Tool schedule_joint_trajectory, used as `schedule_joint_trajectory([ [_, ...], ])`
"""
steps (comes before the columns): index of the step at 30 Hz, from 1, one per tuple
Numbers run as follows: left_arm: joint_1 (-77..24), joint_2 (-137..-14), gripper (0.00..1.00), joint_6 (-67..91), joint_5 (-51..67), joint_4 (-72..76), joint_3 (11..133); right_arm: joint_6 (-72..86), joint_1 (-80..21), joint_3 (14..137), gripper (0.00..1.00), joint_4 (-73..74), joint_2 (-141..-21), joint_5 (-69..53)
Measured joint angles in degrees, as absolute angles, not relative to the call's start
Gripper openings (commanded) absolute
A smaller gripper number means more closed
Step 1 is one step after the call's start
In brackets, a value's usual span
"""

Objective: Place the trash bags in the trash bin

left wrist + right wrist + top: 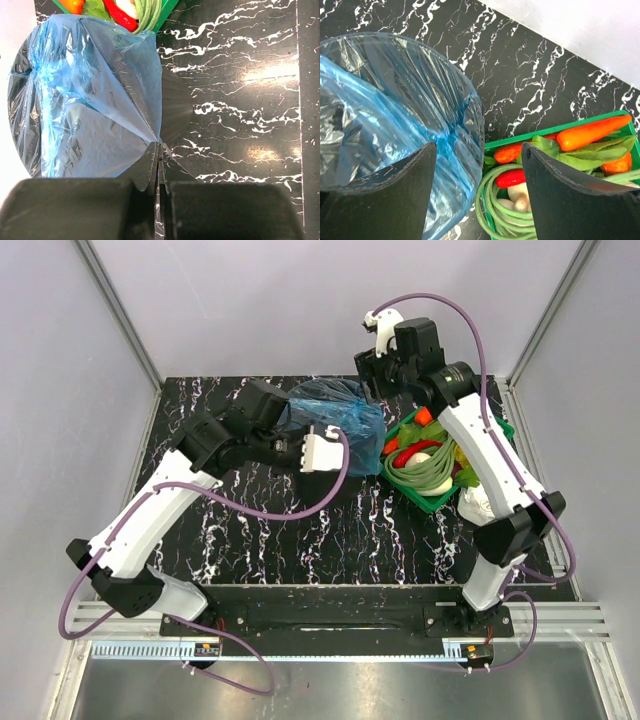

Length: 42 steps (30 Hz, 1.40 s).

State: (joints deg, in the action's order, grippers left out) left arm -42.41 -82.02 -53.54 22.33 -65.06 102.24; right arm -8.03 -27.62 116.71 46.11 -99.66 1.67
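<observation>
A blue trash bag (352,418) is draped over and into the black trash bin (176,107) at the back middle of the table. In the left wrist view the film (90,95) is pulled taut to a point at my left gripper (159,148), which is shut on that corner beside the bin's wall. My left gripper (335,452) sits at the bin's near side. My right gripper (372,380) hovers above the bin's right rim, open with nothing between its fingers (395,190). Below it the bag (390,100) lines the bin's mouth.
A green tray (432,503) of vegetables stands right of the bin, almost touching it; carrots, a red pepper and green beans (495,210) lie in it. A white crumpled lump (478,502) sits by the tray near my right arm. Walls close in the back and sides.
</observation>
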Motion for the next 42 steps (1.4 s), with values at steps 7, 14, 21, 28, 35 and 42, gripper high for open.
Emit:
schedule_joint_trajectory([
  [7,-42.9,-79.4,0.0,-51.8,22.2,-65.1,98.4,-8.9,-25.3,121.8,0.74,46.1,-105.7,-4.7],
  [14,-43.0,-78.7,0.0,-50.0,22.1,-64.9,94.7,-7.6,-20.9,124.8,0.73,46.1,-109.5,-9.4],
  [21,-43.4,-78.1,0.0,-49.1,20.5,-64.3,87.0,-6.5,-16.6,126.2,0.73,45.7,-111.9,-14.9],
  [28,-43.5,-78.0,0.0,-48.1,18.4,-60.3,80.6,-6.9,-17.2,126.5,0.73,45.6,-112.6,-21.3],
  [35,-43.5,-78.0,0.0,-47.5,17.8,-56.1,77.3,-7.6,-17.2,127.8,0.73,45.6,-113.3,-25.6],
  [42,-43.5,-78.1,0.0,-47.4,17.0,-52.3,72.0,-7.7,-17.2,127.7,0.73,45.9,-114.5,-27.6],
])
